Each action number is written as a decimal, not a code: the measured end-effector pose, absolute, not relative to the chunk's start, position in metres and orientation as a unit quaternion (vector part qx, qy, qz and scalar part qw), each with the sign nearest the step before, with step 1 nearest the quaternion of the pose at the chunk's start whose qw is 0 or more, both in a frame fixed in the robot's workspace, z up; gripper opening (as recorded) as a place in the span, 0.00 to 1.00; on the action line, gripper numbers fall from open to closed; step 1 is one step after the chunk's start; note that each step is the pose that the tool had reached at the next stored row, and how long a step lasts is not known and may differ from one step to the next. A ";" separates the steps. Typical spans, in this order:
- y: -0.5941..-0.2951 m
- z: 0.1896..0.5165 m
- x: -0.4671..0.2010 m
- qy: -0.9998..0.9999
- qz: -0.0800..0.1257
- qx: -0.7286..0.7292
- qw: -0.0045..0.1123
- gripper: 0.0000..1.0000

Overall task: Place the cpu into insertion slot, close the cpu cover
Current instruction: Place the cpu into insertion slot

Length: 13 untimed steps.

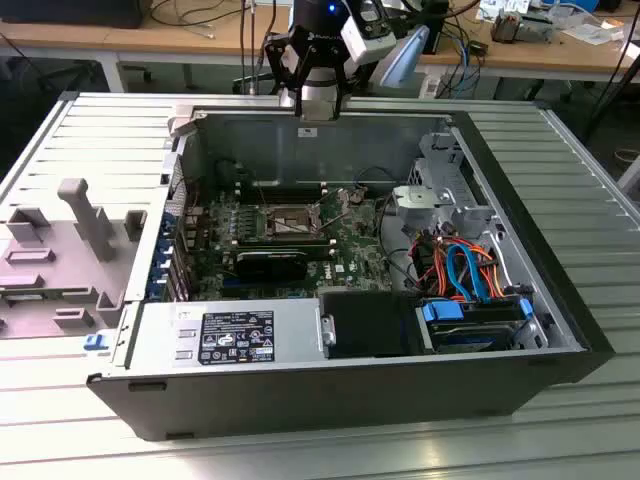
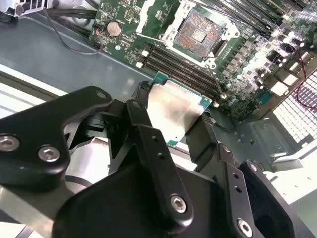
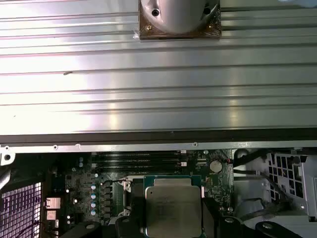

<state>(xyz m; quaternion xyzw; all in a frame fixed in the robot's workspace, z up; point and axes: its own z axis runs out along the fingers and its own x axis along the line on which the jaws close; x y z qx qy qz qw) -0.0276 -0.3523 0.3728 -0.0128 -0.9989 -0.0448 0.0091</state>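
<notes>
Two black fingers (image 2: 143, 126) of the gripper (image 2: 173, 121) clamp the cpu (image 2: 176, 106) by opposite edges. In the exterior view the gripper hangs at upper centre, above the computer case (image 1: 300, 150). The insertion slot (image 1: 288, 222) lies left of centre, contacts exposed.

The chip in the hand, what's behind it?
In the second wrist view, circuit board and black slots show past the chip; the socket is uncovered. What's straight behind is hidden.
</notes>
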 end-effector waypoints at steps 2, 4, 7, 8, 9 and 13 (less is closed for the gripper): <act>-0.352 0.372 -0.028 -0.999 -0.045 -0.013 0.009 0.55; -0.352 0.372 -0.029 -0.999 -0.045 -0.013 0.009 0.55; -0.352 0.372 -0.029 -0.999 -0.045 -0.013 0.009 0.55; -0.352 0.371 -0.029 -0.999 -0.045 -0.013 0.009 0.55; -0.352 0.371 -0.029 -0.999 -0.045 -0.013 0.009 0.55; -0.352 0.365 -0.030 -0.999 -0.045 -0.013 0.009 0.55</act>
